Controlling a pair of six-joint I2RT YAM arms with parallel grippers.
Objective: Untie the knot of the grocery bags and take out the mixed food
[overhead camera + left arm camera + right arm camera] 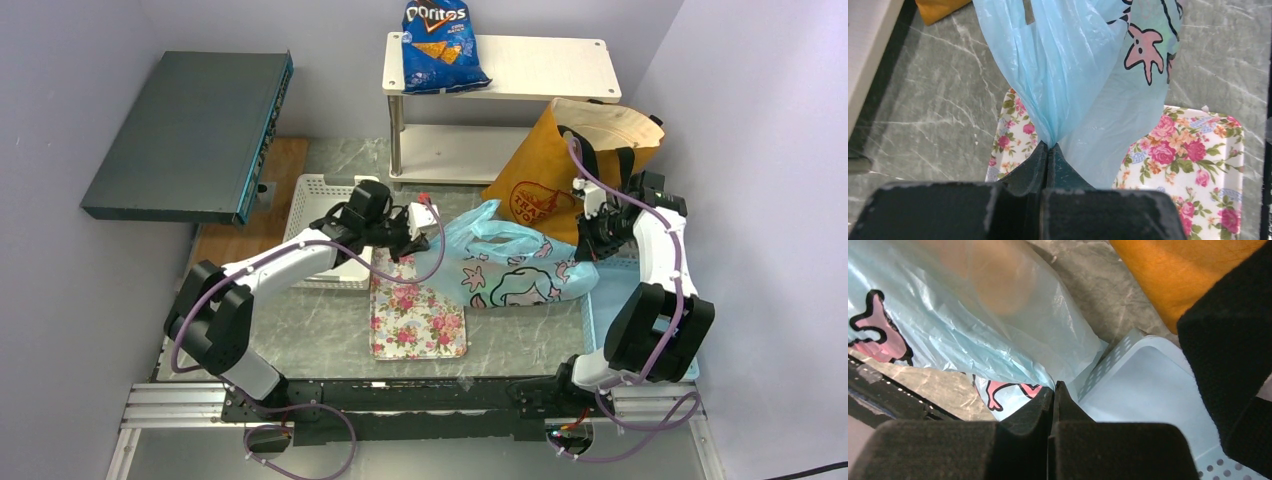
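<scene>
The light-blue cartoon-printed plastic bag lies on the table, stretched between my two grippers. My left gripper is shut on a gathered twist of the bag's plastic above the floral tray. My right gripper is shut at the bag's far right end, thin plastic meeting its tips. An orange-tan rounded food item shows blurred through the plastic. The orange-tan tote with black straps stands behind. No knot shows clearly on either bag.
A floral tray lies at centre front, a white basket under my left arm, a light-blue tray under my right arm. A white shelf holds a blue Doritos bag. A dark flat box sits back left.
</scene>
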